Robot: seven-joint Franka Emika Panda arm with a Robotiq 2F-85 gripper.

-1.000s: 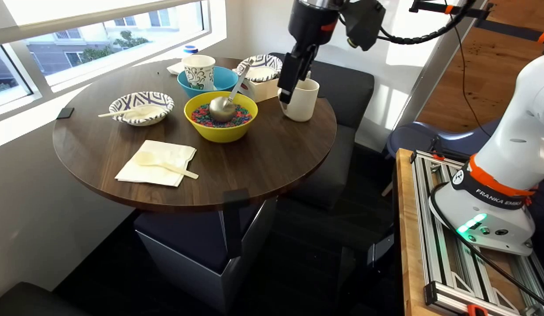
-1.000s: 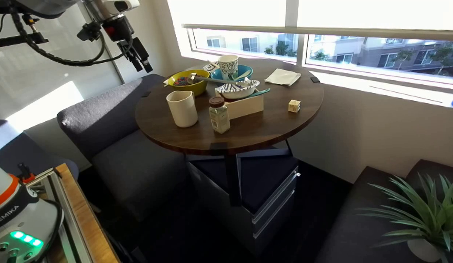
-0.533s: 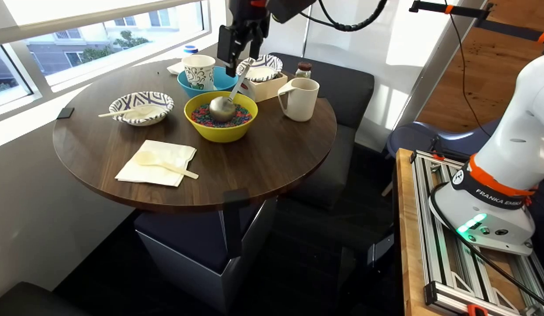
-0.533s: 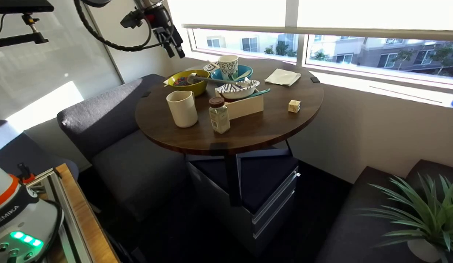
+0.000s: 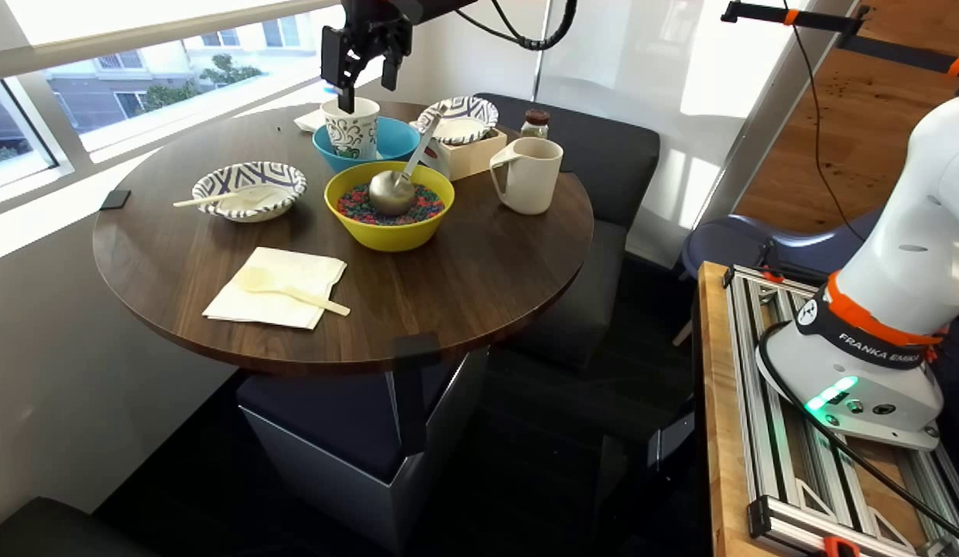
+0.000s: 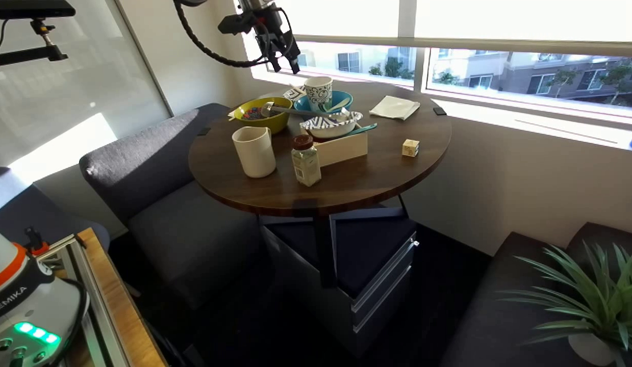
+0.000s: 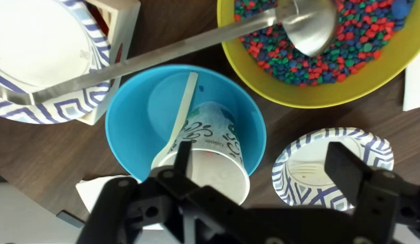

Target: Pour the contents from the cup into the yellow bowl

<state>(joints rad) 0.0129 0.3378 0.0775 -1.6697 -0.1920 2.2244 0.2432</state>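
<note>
Your tool (image 5: 368, 93), spread apart, has swung toward the cup (image 5: 353, 135) at upper left in an exterior view; grasping seems next.

Cup (image 7: 213, 139) partly hidden; inside seems indistinct.

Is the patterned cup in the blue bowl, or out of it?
In it: the wrist view shows the blue bowl surrounding the base of the cup.
</note>
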